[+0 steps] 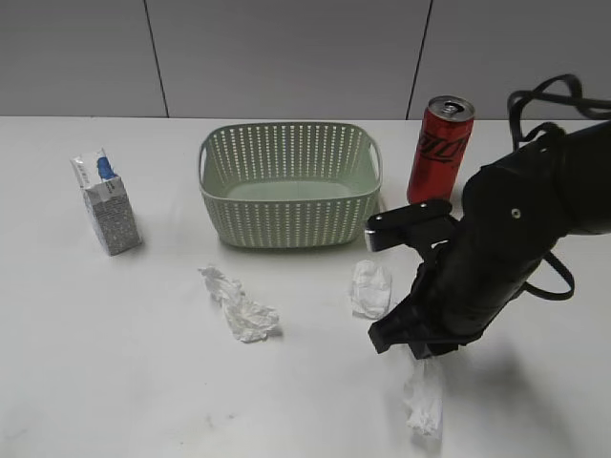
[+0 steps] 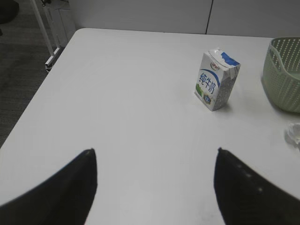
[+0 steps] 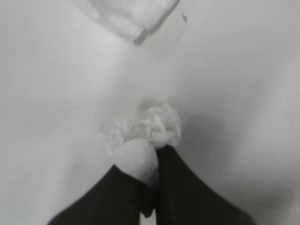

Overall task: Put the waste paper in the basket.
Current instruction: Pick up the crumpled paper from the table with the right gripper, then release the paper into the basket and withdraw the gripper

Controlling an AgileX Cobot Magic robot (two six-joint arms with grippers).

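Three crumpled white waste paper wads show in the exterior view: one left of centre (image 1: 241, 307), one in front of the basket (image 1: 369, 287), and one at the front right (image 1: 424, 396). My right gripper (image 3: 154, 161) is shut on that front-right wad (image 3: 150, 129), which hangs below the arm just over the table. The pale green basket (image 1: 289, 181) stands at the back centre, with nothing visible inside it. My left gripper (image 2: 154, 152) is open and holds nothing, over bare table; the basket's edge (image 2: 283, 75) shows at its far right.
A red can (image 1: 440, 148) stands right of the basket. A small white-grey milk carton (image 1: 106, 202) stands at the left, also in the left wrist view (image 2: 215, 80). The table's left edge (image 2: 42, 89) is near the left arm. Another wad (image 3: 126, 16) lies ahead of the right gripper.
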